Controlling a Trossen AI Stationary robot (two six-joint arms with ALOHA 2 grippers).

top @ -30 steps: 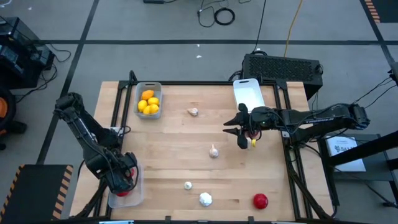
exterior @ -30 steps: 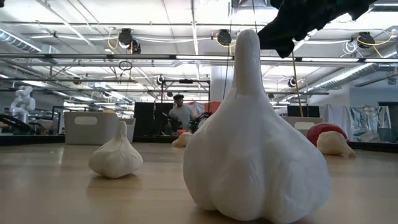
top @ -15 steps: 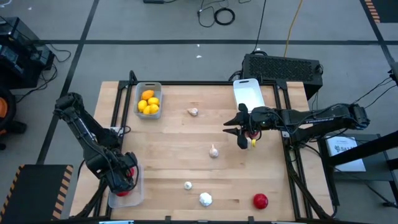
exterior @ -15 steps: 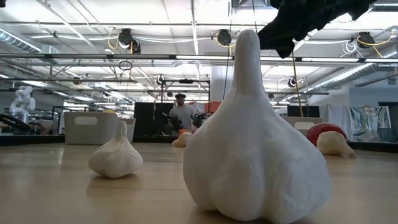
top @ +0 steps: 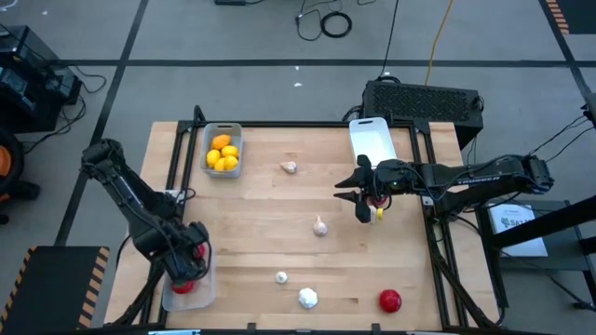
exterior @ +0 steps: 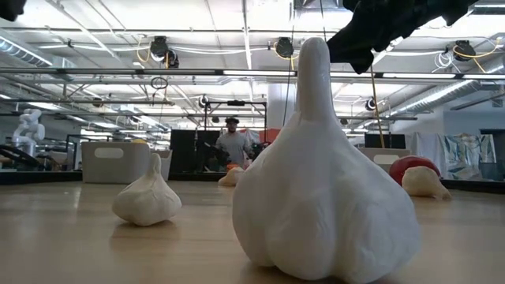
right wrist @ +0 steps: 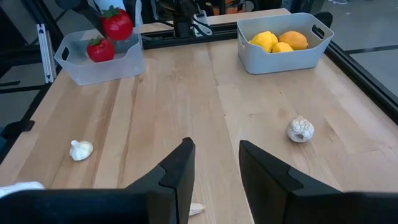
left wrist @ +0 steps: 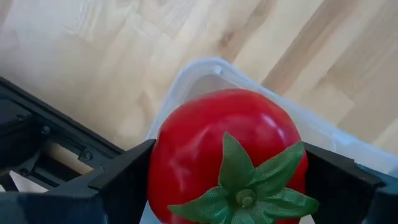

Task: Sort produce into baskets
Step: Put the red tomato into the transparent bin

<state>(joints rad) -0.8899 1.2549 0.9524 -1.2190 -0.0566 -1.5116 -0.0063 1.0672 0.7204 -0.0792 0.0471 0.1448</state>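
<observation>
The left gripper (top: pixel 186 265) hangs over the clear basket (top: pixel 203 288) at the counter's (top: pixel 270 223) front left corner. Its fingers (left wrist: pixel 118 180) grasp a glossy red tomato (left wrist: pixel 227 155) with a green stalk, one finger on each side, just above the basket's rim. The right wrist view shows that tomato raised above the basket while a second red tomato (right wrist: pixel 99 49) lies inside it.

The right gripper (top: pixel 358 197) hovers above the counter toward its right edge, a little in front of the white basket (top: pixel 372 140) that stands at the back right. Its fingers (right wrist: pixel 177 171) stand apart with a narrow gap, and only the pale tip of a garlic bulb on the counter shows between them in the right wrist view. A small yellow and red patch sits just beside the gripper in the high view; I cannot tell what it is.

The grey basket (top: pixel 222 149) stands at the back left and holds yellow-orange lemons (top: pixel 223 154). Four whitish garlic bulbs lie loose on the counter: one (top: pixel 290 167) near the back middle, one (top: pixel 319 226) in the centre, a small one (top: pixel 281 276) and a larger one (top: pixel 307 298) near the front edge. A loose red piece (top: pixel 389 300) lies near the front right corner.

In the low view, a person (exterior: pixel 232 143) shows far behind the counter.
</observation>
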